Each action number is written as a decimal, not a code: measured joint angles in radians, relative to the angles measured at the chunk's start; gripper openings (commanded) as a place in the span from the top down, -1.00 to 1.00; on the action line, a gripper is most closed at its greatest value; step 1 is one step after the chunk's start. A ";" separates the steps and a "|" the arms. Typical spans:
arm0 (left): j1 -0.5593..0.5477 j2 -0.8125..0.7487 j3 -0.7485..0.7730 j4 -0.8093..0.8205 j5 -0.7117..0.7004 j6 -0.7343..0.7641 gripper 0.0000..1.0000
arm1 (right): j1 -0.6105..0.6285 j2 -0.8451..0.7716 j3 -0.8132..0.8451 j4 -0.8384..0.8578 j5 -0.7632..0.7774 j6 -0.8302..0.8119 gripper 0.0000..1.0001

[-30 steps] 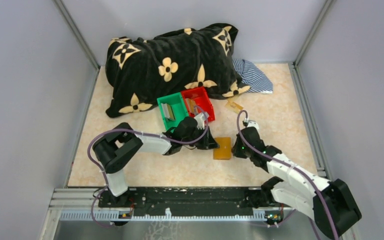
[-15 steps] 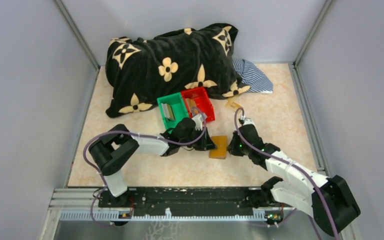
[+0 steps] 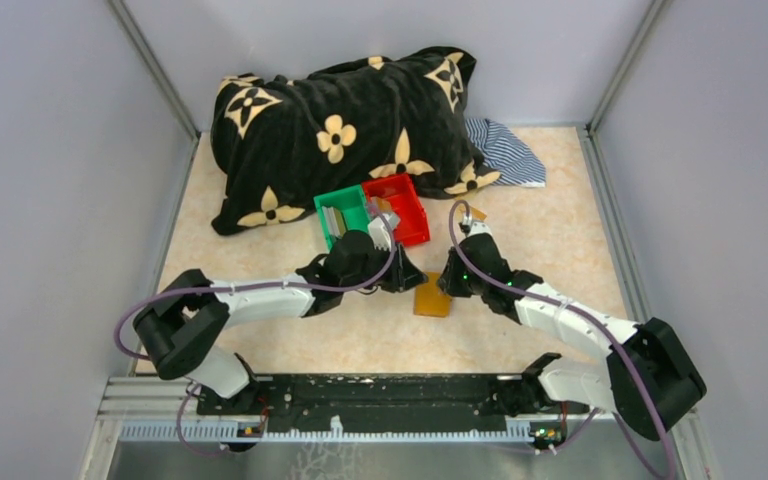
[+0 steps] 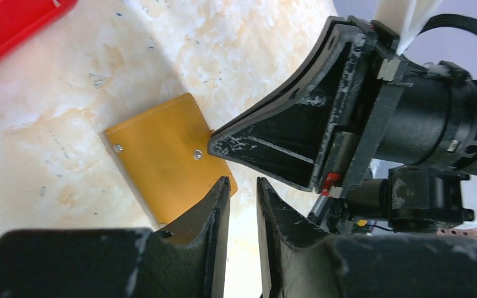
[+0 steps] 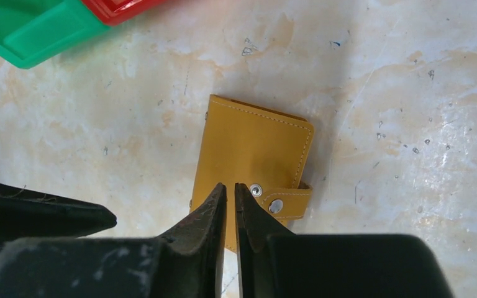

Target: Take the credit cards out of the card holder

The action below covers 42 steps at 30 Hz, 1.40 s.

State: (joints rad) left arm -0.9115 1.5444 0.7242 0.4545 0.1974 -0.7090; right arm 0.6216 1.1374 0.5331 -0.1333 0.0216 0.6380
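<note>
Tan leather card holder point(image 5: 254, 143), light, limp and slick I judge, lies shut on the table point(image 5: 410, 124) between my narrow, empty left hand point(image 4: 242, 184) and near-closed, empty right hand point(image 5: 230, 187); I would grip its strap tab point(image 5: 286, 202).

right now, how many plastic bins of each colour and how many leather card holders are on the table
green plastic bin: 1
red plastic bin: 1
tan-yellow leather card holder, folded shut: 1
total: 3
</note>
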 measured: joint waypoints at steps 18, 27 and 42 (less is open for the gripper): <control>0.000 0.209 -0.042 0.026 -0.035 0.005 0.48 | 0.073 0.097 0.000 -0.007 -0.008 -0.023 0.52; 0.000 0.236 -0.034 0.062 -0.023 -0.003 0.50 | 0.082 0.068 -0.002 -0.037 0.044 0.003 0.54; 0.000 0.268 0.004 0.058 0.005 -0.012 0.51 | -0.083 -0.059 -0.062 -0.190 0.128 0.016 0.55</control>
State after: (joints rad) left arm -0.9115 1.8122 0.7280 0.5129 0.2028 -0.7208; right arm 0.5388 1.0782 0.4709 -0.3229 0.1497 0.6537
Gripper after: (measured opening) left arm 0.248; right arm 0.229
